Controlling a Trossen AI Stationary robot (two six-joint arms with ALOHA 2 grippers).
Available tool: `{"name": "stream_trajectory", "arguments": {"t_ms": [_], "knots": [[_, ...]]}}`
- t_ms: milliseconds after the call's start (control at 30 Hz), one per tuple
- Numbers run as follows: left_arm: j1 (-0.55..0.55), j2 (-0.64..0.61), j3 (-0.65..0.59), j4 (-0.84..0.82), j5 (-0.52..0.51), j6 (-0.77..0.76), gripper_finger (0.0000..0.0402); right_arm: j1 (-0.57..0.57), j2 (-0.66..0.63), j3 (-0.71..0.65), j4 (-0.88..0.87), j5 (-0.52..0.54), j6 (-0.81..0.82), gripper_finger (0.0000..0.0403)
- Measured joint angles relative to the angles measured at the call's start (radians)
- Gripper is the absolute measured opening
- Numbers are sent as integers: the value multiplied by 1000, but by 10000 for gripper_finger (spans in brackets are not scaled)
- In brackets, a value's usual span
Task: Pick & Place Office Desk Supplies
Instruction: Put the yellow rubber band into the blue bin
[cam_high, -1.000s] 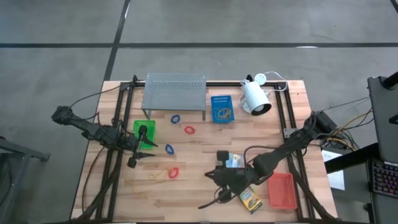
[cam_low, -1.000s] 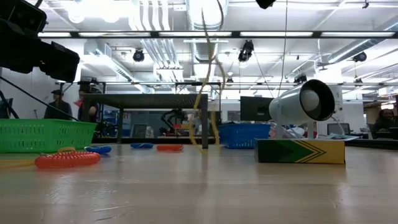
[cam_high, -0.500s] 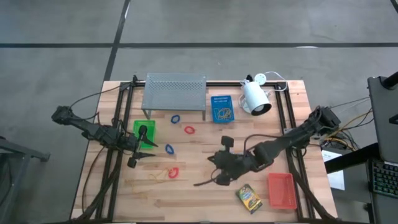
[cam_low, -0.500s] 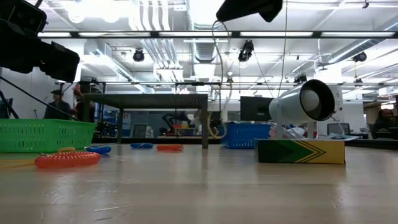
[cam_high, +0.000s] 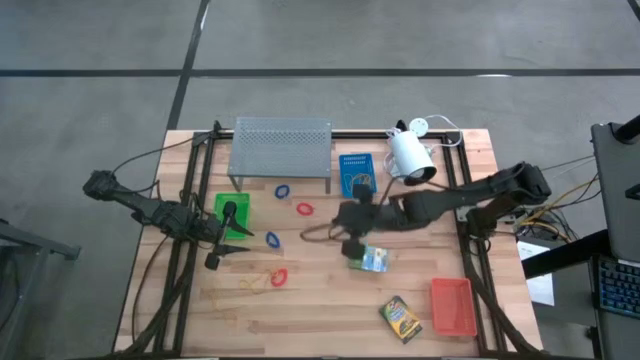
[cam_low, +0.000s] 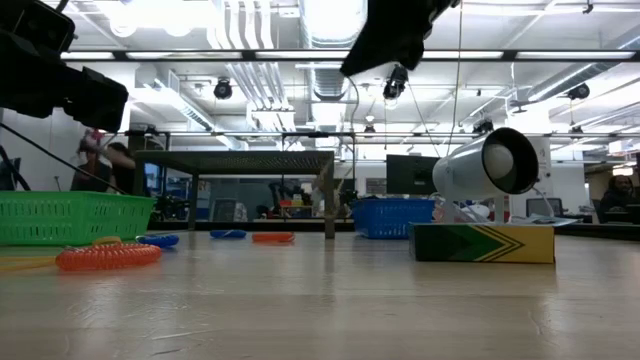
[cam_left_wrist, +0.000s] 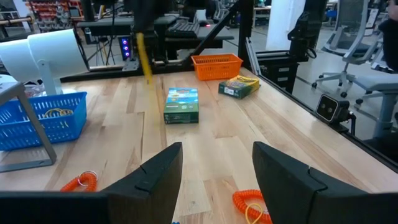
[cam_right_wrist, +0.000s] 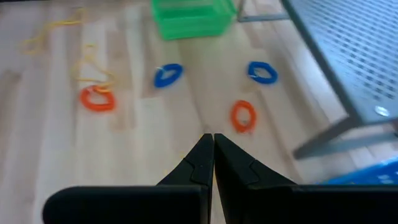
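Office supplies lie scattered over the wooden surface (cam_high: 300, 320). From the high view: a green tray (cam_high: 236, 215) sits at the left, just beside the left end effector (cam_high: 222, 252), whose 2 fingers stand apart over bare wood with nothing between them. A blue loop (cam_high: 272, 239) lies near it, a red loop (cam_high: 279, 277) with thin tan rubber bands (cam_high: 250, 284) further toward the front. Another blue loop (cam_high: 282, 190) and a red loop (cam_high: 305, 209) lie in front of the grey perforated shelf (cam_high: 280, 145). A blue tray (cam_high: 357, 173) stands beside the white lamp (cam_high: 411, 158). The right end effector (cam_high: 339, 219) reaches across the middle, fingers pressed together, with something thin and tan hanging from it. A green card box (cam_high: 371, 259) lies just below that arm; a yellow-green card box (cam_high: 400, 317) and the red-orange tray (cam_high: 452, 305) lie at the front right.

Low view: the green tray (cam_low: 70, 217), a red loop (cam_low: 107, 256), the blue tray (cam_low: 390, 217), the lamp (cam_low: 490, 165) and a card box (cam_low: 482, 243) stand along the surface.

Left wrist view: the spread fingers (cam_left_wrist: 152, 177) frame a card box (cam_left_wrist: 181, 105), with the red-orange tray (cam_left_wrist: 217, 65) beyond.

Right wrist view: the closed fingers (cam_right_wrist: 202, 163) point over 2 blue loops (cam_right_wrist: 168, 74), 2 red loops (cam_right_wrist: 243, 116) and the green tray (cam_right_wrist: 193, 17).
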Motion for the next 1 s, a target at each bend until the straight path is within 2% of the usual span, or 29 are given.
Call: {"name": "stream_trajectory", "arguments": {"t_ms": [300,800,1000], "knots": [[0,0,0,0,0,0,200,-170,-38,-3,-68,-145,-53,8],[0,0,0,0,0,0,201,-429,-132,-4,-163,-259,-141,8],[0,0,0,0,0,0,201,-540,-160,-4,-163,-362,-198,8]]}}
